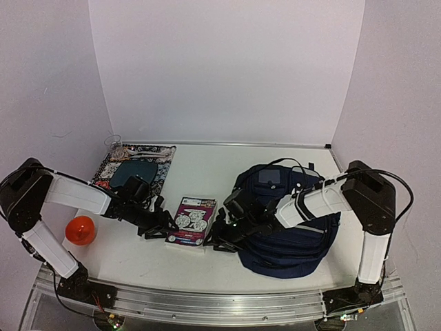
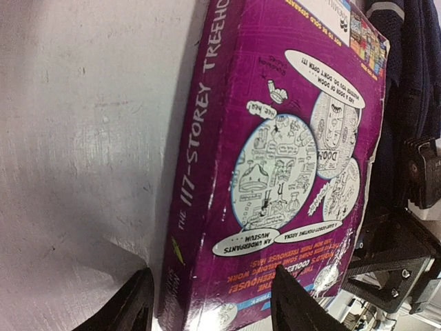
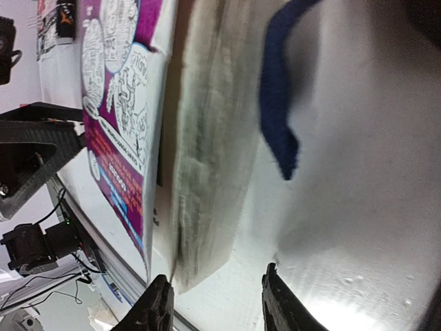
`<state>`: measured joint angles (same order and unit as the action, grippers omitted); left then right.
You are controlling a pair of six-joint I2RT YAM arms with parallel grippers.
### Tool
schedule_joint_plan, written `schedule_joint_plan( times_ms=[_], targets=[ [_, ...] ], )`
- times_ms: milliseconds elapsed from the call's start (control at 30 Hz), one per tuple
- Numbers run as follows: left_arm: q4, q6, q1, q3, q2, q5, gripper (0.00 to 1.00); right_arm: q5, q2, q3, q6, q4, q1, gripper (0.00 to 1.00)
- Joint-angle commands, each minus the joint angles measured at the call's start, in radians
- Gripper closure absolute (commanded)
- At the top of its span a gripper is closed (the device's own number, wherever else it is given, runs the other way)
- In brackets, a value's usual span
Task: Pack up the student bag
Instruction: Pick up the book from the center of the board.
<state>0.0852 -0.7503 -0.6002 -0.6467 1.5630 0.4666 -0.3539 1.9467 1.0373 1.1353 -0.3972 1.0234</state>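
Left hand [image 1: 165, 226] and right hand [image 1: 215, 238] gape astride book [image 1: 193, 219]; student bag [image 1: 303, 249] runs near-to-far, top rearward.

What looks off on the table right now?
The purple book lies flat outside the student bag, and its cover seems to gape from the pages at one corner. A loose blue strap trails beside it.

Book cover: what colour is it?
The book is purple with white cartoon bubbles; left wrist view shows it best.
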Motion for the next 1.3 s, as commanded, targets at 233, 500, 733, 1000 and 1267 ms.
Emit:
schedule_joint_plan(
  times_ms=[233,500,733,1000,1267],
  targets=[
    [-0.080,-0.083,-0.033,0.044,-0.031,-0.005,0.43,0.020,-0.076,-0.111,0.064,-0.075,0.012,0.46],
    [-0.081,-0.080,-0.033,0.045,-0.033,-0.014,0.44,0.036,-0.121,-0.132,0.060,-0.075,0.012,0.37],
    [-0.081,-0.081,-0.033,0.048,-0.037,-0.007,0.46,0.015,-0.090,-0.076,0.060,-0.082,0.011,0.36],
    [-0.082,-0.106,-0.040,0.055,-0.049,0.006,0.46,-0.007,0.019,-0.016,0.114,-0.133,0.012,0.36],
    [-0.182,-0.179,-0.062,0.080,-0.022,0.051,0.47,-0.033,0.112,0.007,0.178,-0.216,0.026,0.42]
  ],
)
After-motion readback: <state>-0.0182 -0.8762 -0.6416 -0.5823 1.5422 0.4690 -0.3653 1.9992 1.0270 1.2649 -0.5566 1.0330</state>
